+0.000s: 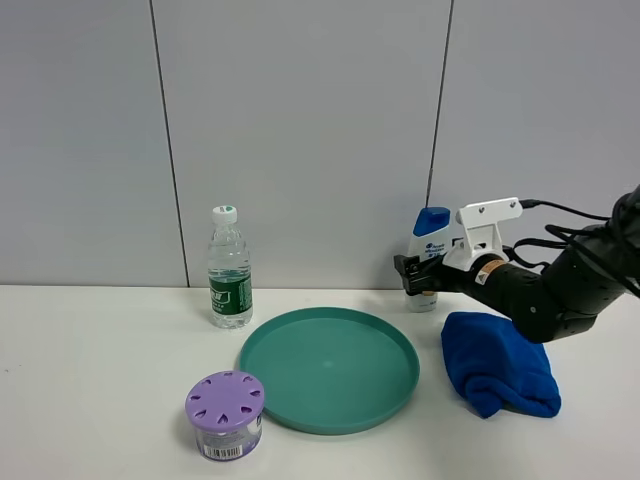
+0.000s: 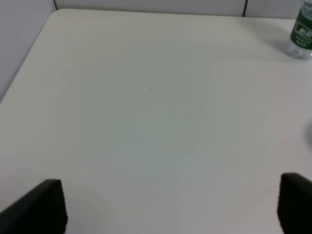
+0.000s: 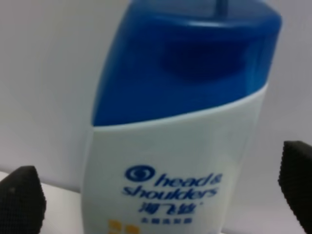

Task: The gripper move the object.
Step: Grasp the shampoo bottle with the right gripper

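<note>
One right pincer [image 1: 408, 269] spread around shampoo bottle [image 1: 430, 236], close to wall [image 1: 300, 130]

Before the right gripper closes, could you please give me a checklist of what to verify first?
1. Right gripper open: ok.
2. Shampoo bottle upright: ok.
3. Bottle between both fingers: ok, roughly centred in the wrist view.
4. Fingers far enough around the bottle: cannot tell.
5. Left gripper out of the way: ok, open over the table.
</note>
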`<state>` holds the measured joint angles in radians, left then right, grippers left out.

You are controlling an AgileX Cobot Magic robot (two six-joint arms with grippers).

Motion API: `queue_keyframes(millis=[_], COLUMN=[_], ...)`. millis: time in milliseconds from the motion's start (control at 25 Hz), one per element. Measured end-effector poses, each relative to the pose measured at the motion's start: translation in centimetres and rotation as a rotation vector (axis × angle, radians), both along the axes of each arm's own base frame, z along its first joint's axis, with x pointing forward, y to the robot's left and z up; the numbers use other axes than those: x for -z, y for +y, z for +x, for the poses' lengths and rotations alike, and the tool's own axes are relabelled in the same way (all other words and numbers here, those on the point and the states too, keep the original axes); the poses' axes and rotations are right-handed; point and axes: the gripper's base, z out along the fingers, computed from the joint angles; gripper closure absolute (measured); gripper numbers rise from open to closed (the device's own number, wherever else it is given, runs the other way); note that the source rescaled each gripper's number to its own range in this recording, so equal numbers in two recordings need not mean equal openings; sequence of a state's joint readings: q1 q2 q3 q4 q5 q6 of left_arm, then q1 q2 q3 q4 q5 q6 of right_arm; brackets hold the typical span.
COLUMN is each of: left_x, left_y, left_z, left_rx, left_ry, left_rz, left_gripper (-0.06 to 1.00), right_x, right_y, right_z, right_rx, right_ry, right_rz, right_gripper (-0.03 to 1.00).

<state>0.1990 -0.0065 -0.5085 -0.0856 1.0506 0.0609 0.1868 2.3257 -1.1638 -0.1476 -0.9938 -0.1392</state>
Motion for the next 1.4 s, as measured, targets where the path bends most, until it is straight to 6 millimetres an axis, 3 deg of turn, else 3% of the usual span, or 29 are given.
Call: queue_keyframes(millis=[320,600,1400], left_x=[0.0,0.0,0.0], left_y=[0.0,0.0,0.0], left_z=[0.0,0.0,0.0], left_rx=[0.0,0.0,0.0], left_ry=[0.0,0.0,0.0], left_rz=[0.0,0.0,0.001], left_gripper=[-0.06,-0.06,-0.06], right_x=[0.3,0.3,-0.5], right_y=[0.1,0.0,1.1], right_z=[0.6,0.6,1.5], right_rx=[0.043,0.059,0.028], right_ry=[0.0,0.009,0.014], right_rz=[0.029,0.057,0.09], right_gripper=[-0.03,0.11,0.14])
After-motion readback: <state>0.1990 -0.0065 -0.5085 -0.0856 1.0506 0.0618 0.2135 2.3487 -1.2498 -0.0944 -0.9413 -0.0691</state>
